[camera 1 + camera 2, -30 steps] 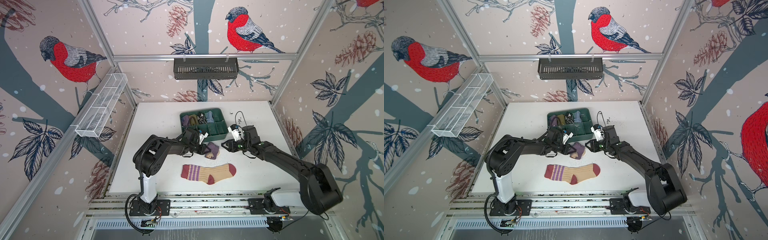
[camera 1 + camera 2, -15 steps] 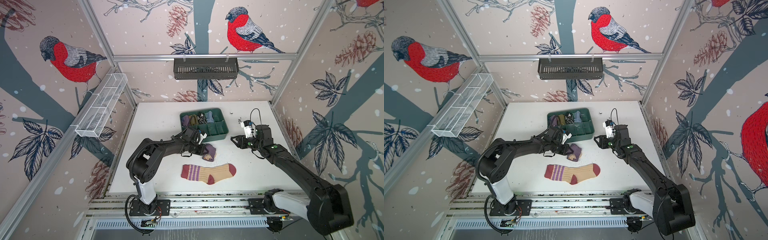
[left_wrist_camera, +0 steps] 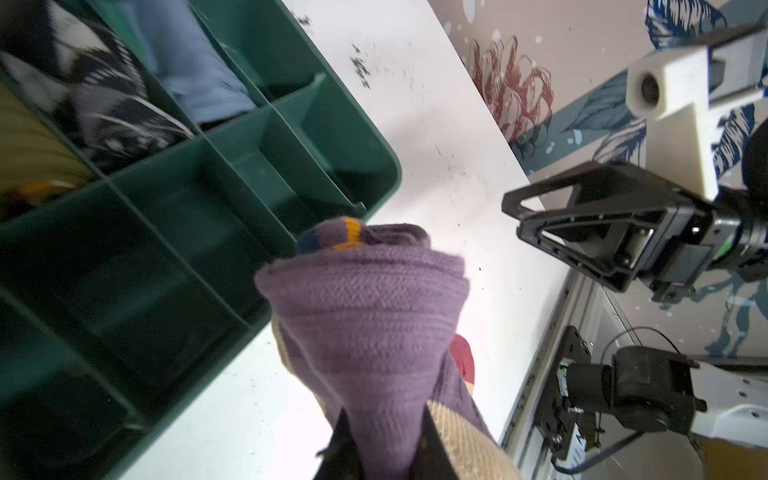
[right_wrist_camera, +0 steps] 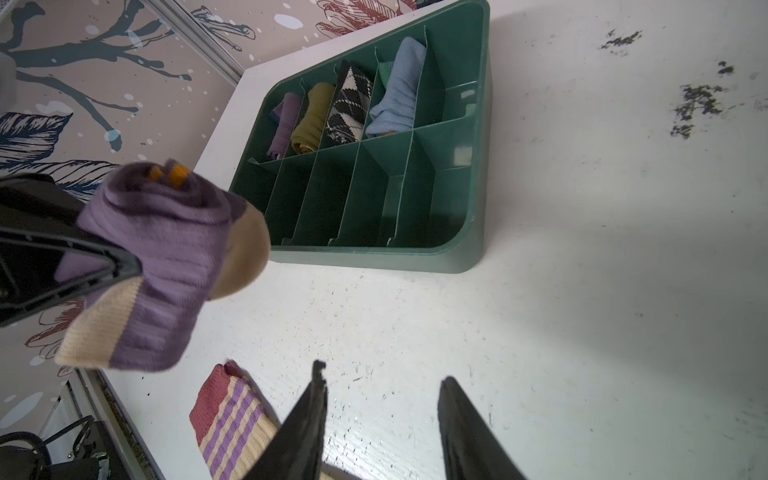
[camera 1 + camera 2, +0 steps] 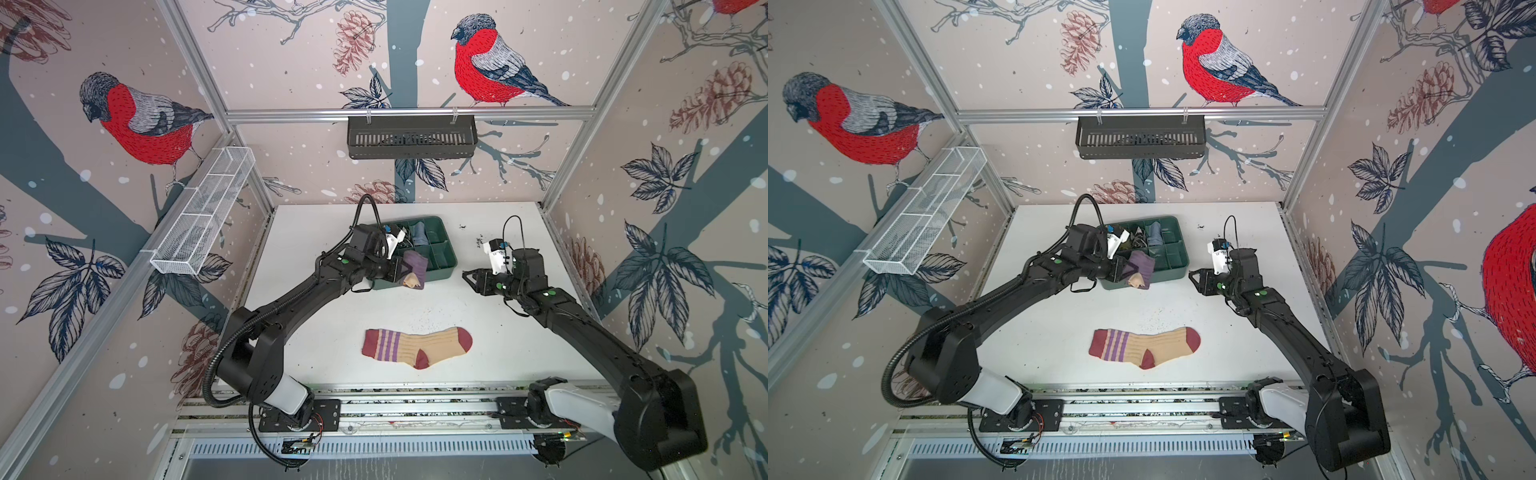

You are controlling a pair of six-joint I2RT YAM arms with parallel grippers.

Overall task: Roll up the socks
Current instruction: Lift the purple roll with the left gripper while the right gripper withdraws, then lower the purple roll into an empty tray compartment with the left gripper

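Rolled purple sock (image 5: 415, 266) clamped in left gripper (image 5: 400, 271), raised at front edge of green tray (image 5: 451, 259), right gripper (image 5: 473, 282) half open, empty, beside tray's right side, tan striped sock (image 5: 415, 347) flat near front edge of tabletop (image 5: 307, 257), centre.

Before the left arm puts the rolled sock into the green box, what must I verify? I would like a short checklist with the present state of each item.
1. Left gripper holds the rolled purple ribbed sock: ok, fingers shut on it.
2. Roll holds together: cannot tell; a tan end sticks out.
3. Free compartment in the green plastic divider tray: ok, the row nearer the robot looks empty.
4. Right gripper out of the path: ok, open, empty, beside the tray.
5. Tan sock with purple stripes rolled: not ok, it lies flat on the white table.
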